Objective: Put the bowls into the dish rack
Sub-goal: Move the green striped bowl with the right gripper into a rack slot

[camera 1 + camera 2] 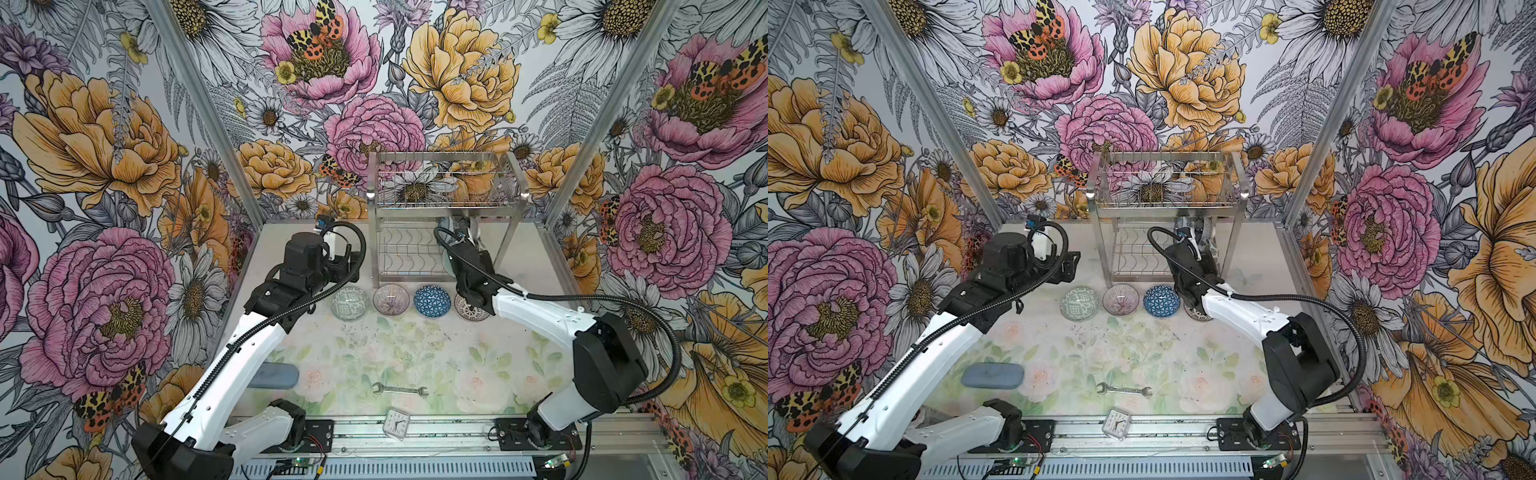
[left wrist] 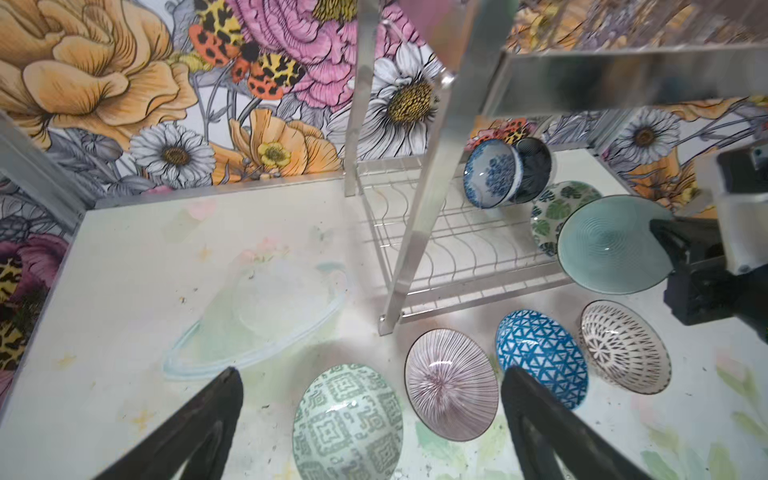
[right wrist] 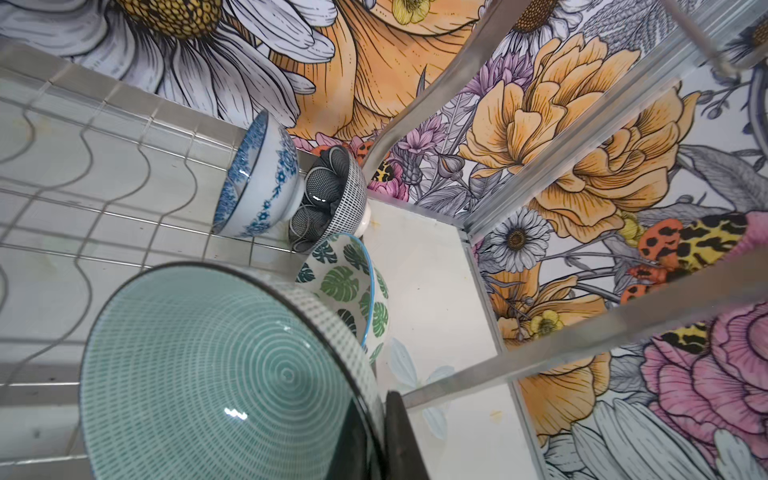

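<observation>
The left hand [image 2: 372,376] is spread wide and holds nothing. A green key-patterned bowl [image 2: 347,419] lies just under its fingertips, and from there a striped bowl [image 2: 451,382], a blue-triangle bowl [image 2: 540,357] and a lattice bowl [image 2: 623,345] line the worktop [image 1: 415,353] toward the right hand [image 3: 384,428]. That hand is clamped on the celadon bowl [image 3: 216,374] at its rim, over the lower tier of the dish rack [image 1: 444,212]. Only the wrist views show the bowls beyond it: a leaf bowl [image 3: 353,286] nearest, then a dark grey bowl [image 3: 328,195] and a blue floral bowl [image 3: 259,183] tipped on the wavy wires. In both top views the right arm largely hides these and half the lattice bowl. Whether the celadon bowl touches the wires is unclear.
</observation>
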Available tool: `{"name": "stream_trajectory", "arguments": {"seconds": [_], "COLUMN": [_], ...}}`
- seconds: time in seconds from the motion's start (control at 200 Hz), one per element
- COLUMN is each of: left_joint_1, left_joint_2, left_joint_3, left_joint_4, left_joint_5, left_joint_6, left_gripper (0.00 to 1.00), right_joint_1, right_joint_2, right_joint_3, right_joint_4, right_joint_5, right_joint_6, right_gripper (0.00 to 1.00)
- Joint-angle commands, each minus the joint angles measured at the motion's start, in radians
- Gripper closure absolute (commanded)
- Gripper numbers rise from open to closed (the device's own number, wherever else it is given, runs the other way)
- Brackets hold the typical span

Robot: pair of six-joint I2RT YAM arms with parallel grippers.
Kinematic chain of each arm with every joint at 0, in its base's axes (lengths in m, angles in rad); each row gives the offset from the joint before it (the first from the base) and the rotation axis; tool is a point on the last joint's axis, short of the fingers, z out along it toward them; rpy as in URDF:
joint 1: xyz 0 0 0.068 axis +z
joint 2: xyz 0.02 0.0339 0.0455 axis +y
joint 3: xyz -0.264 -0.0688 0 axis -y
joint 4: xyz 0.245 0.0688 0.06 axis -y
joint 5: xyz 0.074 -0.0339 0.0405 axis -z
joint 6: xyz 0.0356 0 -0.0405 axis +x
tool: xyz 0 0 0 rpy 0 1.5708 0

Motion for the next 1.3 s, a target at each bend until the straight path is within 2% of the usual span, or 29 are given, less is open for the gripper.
{"name": "stream_trajectory", "arguments": {"seconds": [0.0,0.155,0.3,0.375,1.291], "left_joint_1": [0.028,0.086,0.147,0.155,0.151], "left_joint_2": [-0.035,-0.054,-0.060,-0.069,-0.078], "left_joint_3": [-0.003,-0.015,-0.063,-0.079,-0.080], "left_joint_4": [-0.025,-0.045,-0.003,0.006,0.004], "left_joint_5": [0.071,0.107,0.181,0.179,0.197], "left_joint_6": [0.055,0.093,0.063,0.051,0.050], "left_gripper": [0.01,0.01,0.01,0.01,0.01], "right_joint_1": [0.013,0.012,0.013,0.013,-0.031], "right_joint_2": [0.058,0.173,0.265,0.300,0.559], "right_joint_3": [0.085,0.144,0.197,0.207,0.356], "right_joint_4": [0.149,0.245,0.324,0.354,0.547], "right_joint_5": [0.133,0.176,0.222,0.236,0.318], "right_joint_6": [-0.144,-0.274,-0.407,-0.458,-0.766], "right_gripper": [1.00,1.00,1.00,1.00,1.00]}}
